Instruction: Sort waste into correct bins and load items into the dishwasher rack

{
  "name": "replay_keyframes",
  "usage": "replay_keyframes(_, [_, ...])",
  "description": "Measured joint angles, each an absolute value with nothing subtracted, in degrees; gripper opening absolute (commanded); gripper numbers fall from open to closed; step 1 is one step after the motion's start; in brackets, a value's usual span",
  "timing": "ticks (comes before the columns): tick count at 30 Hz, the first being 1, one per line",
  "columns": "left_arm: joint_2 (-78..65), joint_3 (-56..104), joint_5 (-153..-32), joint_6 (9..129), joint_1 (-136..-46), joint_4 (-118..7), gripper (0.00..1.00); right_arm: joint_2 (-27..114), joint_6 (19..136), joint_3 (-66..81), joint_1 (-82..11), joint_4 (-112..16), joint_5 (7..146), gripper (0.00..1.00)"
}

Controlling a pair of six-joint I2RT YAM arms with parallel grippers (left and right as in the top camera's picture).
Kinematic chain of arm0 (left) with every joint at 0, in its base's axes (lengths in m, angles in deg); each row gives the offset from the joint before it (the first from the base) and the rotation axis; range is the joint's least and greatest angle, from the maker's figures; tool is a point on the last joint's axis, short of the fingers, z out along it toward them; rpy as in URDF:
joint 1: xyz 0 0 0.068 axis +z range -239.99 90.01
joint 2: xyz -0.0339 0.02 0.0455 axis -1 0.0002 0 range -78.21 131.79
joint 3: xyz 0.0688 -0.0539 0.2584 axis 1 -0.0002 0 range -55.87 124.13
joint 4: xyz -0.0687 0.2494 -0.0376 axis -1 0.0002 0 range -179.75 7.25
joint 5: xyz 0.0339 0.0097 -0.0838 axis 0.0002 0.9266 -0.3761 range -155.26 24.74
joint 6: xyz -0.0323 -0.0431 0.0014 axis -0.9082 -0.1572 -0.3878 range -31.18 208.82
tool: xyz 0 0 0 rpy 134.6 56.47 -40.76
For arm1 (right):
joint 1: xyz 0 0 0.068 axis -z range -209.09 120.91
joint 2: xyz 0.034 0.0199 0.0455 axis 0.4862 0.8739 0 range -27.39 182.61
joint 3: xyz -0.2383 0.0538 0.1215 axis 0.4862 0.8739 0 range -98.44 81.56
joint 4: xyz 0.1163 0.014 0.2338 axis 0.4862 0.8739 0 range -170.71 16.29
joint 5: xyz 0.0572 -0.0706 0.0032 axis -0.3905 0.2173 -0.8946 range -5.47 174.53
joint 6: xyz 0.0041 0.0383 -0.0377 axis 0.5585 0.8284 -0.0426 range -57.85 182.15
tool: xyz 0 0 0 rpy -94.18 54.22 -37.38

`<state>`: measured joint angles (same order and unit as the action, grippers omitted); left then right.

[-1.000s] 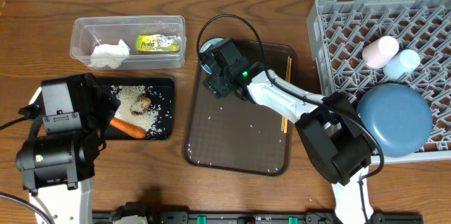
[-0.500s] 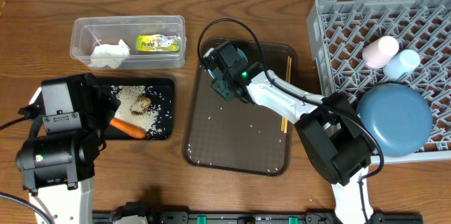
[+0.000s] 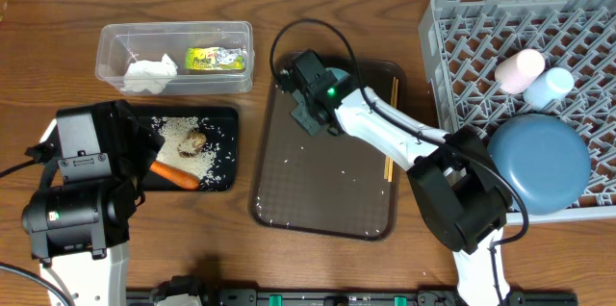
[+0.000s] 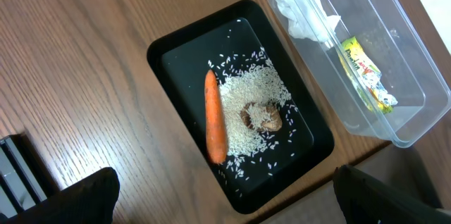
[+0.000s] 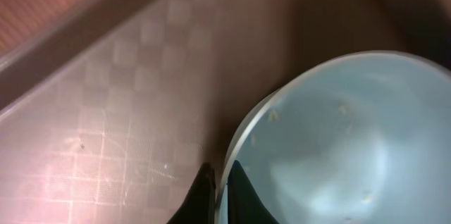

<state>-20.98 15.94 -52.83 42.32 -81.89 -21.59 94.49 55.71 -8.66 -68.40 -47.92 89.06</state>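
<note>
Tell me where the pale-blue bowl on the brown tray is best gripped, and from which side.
The rim, from above: the bowl sits upright and open on the tray, so one finger fits inside its thin wall, one outside, as the right pincer shows.

Small pale-blue bowl point(image 5: 338, 139) past the right wrist view's lower-right edge, overhead nearly all beneath the right arm point(image 3: 385, 131)

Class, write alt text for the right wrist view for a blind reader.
Close up, the right claw pinches the rim of a pale-blue bowl standing on a dark-brown tray. A few pale specks cling inside the bowl.
</note>
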Motion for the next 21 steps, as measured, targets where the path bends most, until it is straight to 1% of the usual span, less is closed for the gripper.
replay_keyframes(11, [-21.00,15.94,-52.83,42.32,-81.89,-21.59,0.98,93.29,61.46,-10.17,-68.40,-44.75,84.65,0.01])
replay_keyframes(12, [-20.98,15.94,-52.83,42.32,-81.89,-21.59,0.98,93.29,61.70,-10.17,-68.40,-44.66,84.47,0.07])
replay_keyframes(14, [-21.00,15.94,-52.83,42.32,-81.89,-21.59,0.98,93.29,62.47,-10.17,-68.40,-44.29,84.38,0.23])
replay_keyframes(16, [-21.00,15.94,-52.83,42.32,-81.89,-21.59,0.98,93.29,62.71,-10.17,-68.40,-43.37,85.26,0.34])
replay_keyframes(18, [-21.00,15.94,-52.83,42.32,-81.89,-21.57,0.98,93.29,62.91,-10.17,-68.40,-42.58,86.77,0.36])
replay_keyframes(21, [-21.00,15.94,-52.83,42.32,-81.89,-21.57,0.98,93.29,62.88,-10.17,-68.40,-42.30,88.65,0.36])
